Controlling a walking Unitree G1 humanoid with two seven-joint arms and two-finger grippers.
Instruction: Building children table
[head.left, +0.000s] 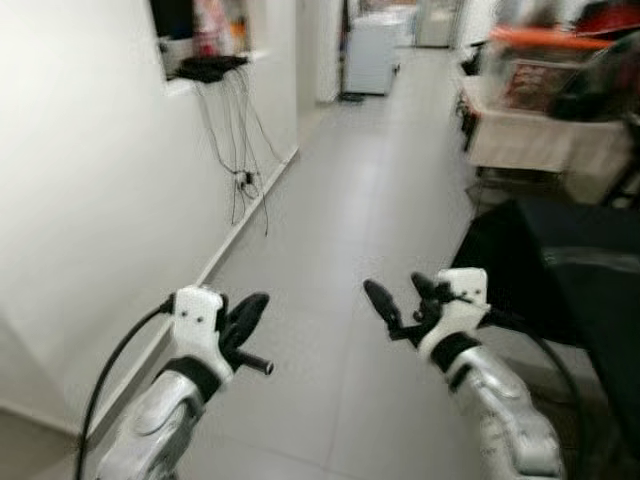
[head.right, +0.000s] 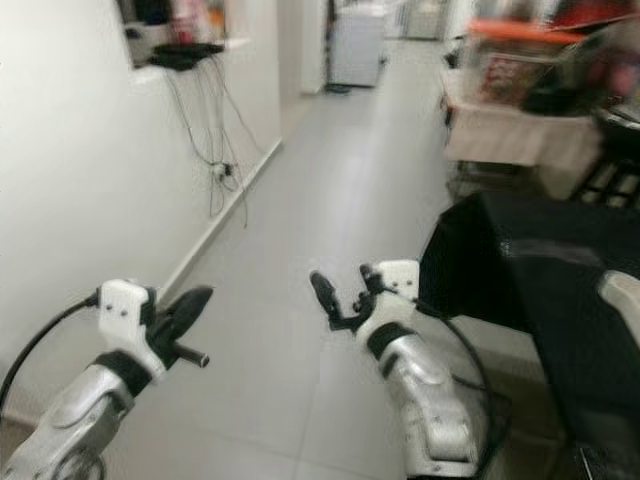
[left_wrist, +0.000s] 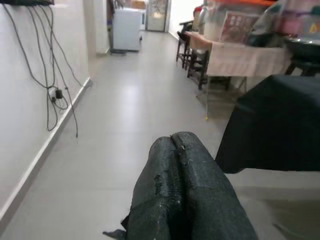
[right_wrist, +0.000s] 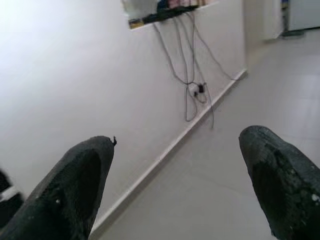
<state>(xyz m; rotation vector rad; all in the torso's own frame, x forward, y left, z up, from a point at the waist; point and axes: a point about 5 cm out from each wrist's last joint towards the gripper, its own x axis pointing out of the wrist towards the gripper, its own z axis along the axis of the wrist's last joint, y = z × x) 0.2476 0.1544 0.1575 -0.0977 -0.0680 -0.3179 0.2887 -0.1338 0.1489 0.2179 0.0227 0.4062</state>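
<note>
Both our tools sit low in frame, held over bare grey floor (head.left: 340, 200): left tool (head.left: 243, 322) w/ fingers pressed together, holding nothing; right tool (head.left: 398, 297) spread wide, also empty. Open corridor runs up centre. White wall (head.left: 80, 180) and skirting edge bound the left, cables (head.left: 240, 150) dangling upper left. Black-draped worktop (head.left: 570, 280) edges in at right. We can't spot any children's table parts.

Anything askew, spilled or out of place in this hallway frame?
Mostly tidy. The one oddity: loose cables dangle down the white wall from a shelf to the floor. Left tool is shut and empty, right tool open and empty.
</note>
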